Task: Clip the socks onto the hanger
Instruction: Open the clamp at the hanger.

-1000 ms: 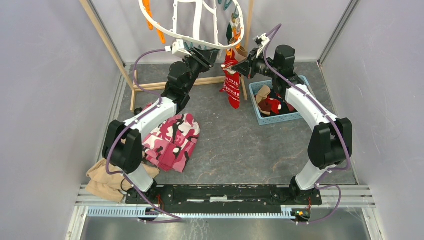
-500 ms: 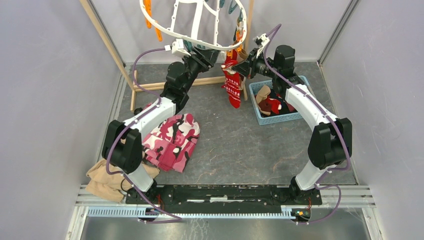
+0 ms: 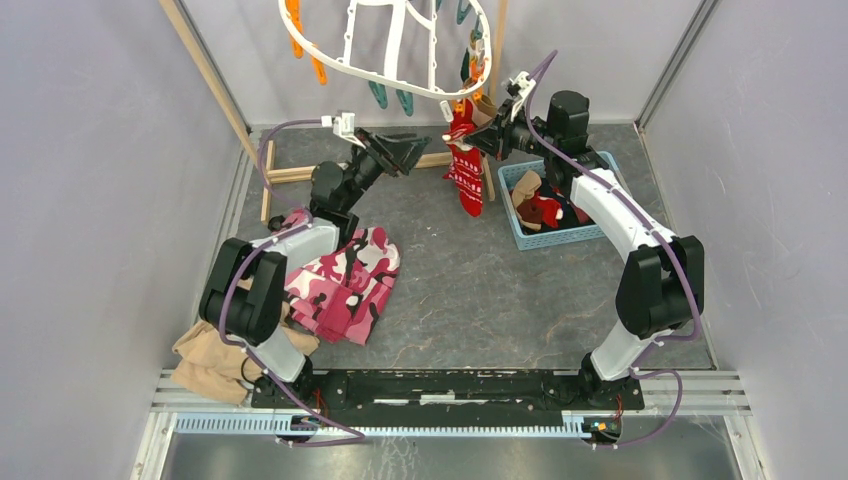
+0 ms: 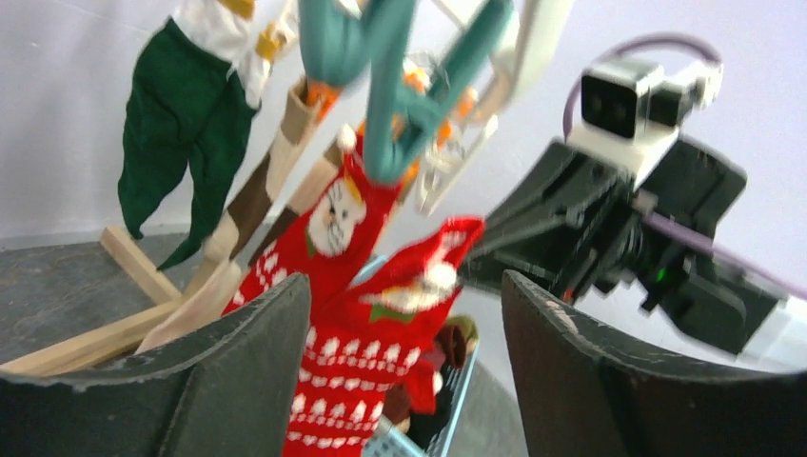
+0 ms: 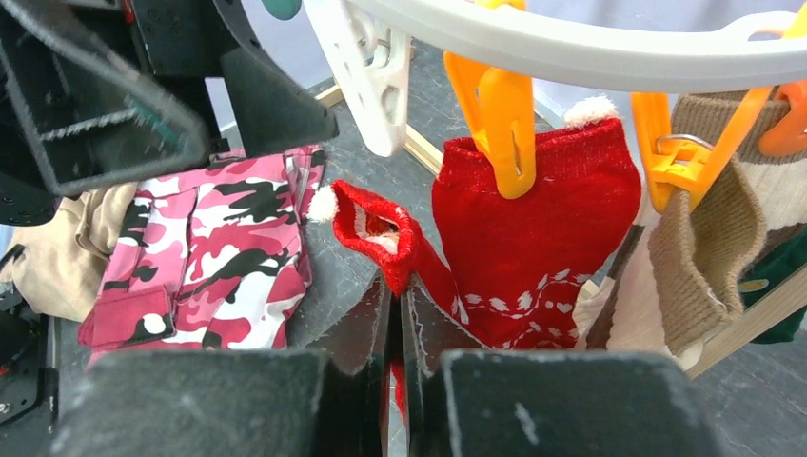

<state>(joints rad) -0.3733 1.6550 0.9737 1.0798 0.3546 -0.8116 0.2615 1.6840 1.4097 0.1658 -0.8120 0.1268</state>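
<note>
The white hanger (image 3: 345, 65) hangs at the back with orange and teal clips. One red sock with a white pattern (image 5: 533, 219) hangs from an orange clip (image 5: 500, 114). A second red sock (image 5: 376, 224) is pinched at its cuff by my right gripper (image 5: 398, 286), just below the hanger's rim (image 5: 590, 48). Both red socks (image 3: 466, 175) dangle together in the top view. My left gripper (image 3: 403, 152) stands open and empty, left of the socks and clear of the clips. A dark green sock (image 4: 181, 124) and a brown-striped one (image 5: 704, 238) hang clipped beside them.
A blue basket (image 3: 560, 238) with more socks sits under the right arm. A pink camouflage garment (image 3: 340, 280) lies by the left arm, a tan cloth (image 3: 205, 360) at the near left. Wooden stand poles (image 3: 215, 90) and their base (image 3: 290, 175) stand behind.
My left gripper has opened and drawn back down, away from the hanger's clips. The right gripper has kept its hold on the red sock.
</note>
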